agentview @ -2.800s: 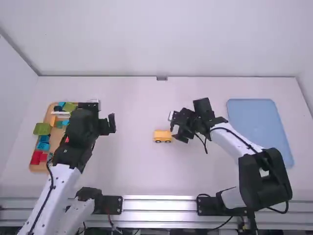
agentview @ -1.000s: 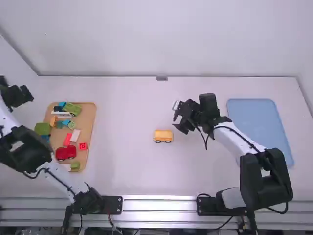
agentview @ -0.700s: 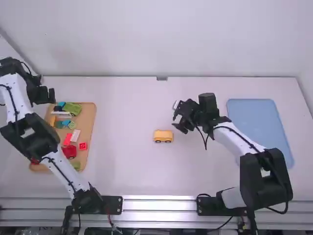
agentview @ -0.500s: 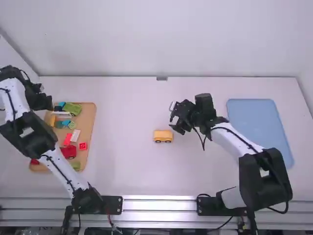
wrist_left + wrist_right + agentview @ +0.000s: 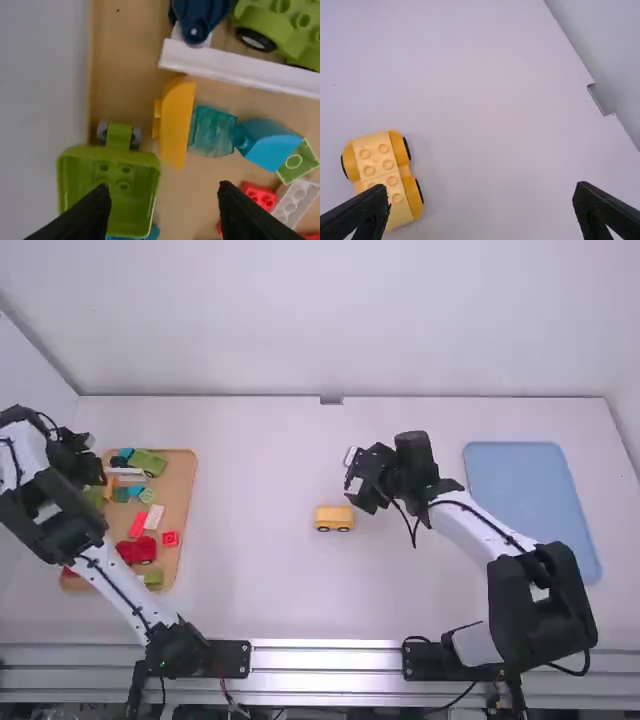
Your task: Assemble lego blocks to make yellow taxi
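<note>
White table (image 5: pixel 270 590), pale walls (image 5: pixel 350 320) behind; blue mat (image 5: pixel 525 490) right.

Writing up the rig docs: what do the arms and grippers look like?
Left arm and right arm: smooth white links between chunky black joints, thin black cables running loosely along both. The right arm's cable loops below the wrist. Left gripper and right gripper: black, two fingers each, tapering to blunt tips.
</note>
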Robot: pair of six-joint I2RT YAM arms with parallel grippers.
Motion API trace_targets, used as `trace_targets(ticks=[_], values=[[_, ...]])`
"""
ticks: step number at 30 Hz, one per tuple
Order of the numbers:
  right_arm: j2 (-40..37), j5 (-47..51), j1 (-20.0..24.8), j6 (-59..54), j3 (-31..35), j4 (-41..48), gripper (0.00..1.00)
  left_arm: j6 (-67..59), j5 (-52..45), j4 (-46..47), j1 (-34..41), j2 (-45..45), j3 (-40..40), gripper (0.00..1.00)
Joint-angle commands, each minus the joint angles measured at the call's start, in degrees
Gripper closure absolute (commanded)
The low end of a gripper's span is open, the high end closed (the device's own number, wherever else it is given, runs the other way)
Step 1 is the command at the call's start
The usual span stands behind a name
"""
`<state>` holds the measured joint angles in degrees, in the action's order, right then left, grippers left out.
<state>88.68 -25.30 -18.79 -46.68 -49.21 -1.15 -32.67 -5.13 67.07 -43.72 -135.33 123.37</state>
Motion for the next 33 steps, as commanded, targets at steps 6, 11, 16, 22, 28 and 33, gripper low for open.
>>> trace_targets(ticks=[6,11,16,22,28,33], values=[[-0.83,-0.33,-0.02,0.42,0.11,0.07,0.02,-1.27,-1.51,-4.28,2.16,-0.61,-3.26,0.55],[-0.83,-0.33,-0.02,0.44,0.11,0.07,0.02,-0.17,5.31,-7.98,2.19,-0.61,-7.19,0.55],[-0.83,-0.33,-0.02,2.86,0.11,-0.17,0.02,1.79,10.03,-8.81,1.79,-0.61,-8.02,0.60],[-0.83,-0.33,-0.02,2.95,0.11,-0.02,0.02,0.28,3.93,-8.68,0.39,-0.61,-7.96,0.69],[-0.83,-0.28,-0.02,2.99,0.11,-0.11,0.02,-0.17,2.97,-8.61,0.28,-0.61,-8.17,0.65],[-0.83,-0.31,-0.02,2.95,0.11,0.02,0.02,-1.81,0.39,-8.20,0.59,-0.61,-8.20,0.64]])
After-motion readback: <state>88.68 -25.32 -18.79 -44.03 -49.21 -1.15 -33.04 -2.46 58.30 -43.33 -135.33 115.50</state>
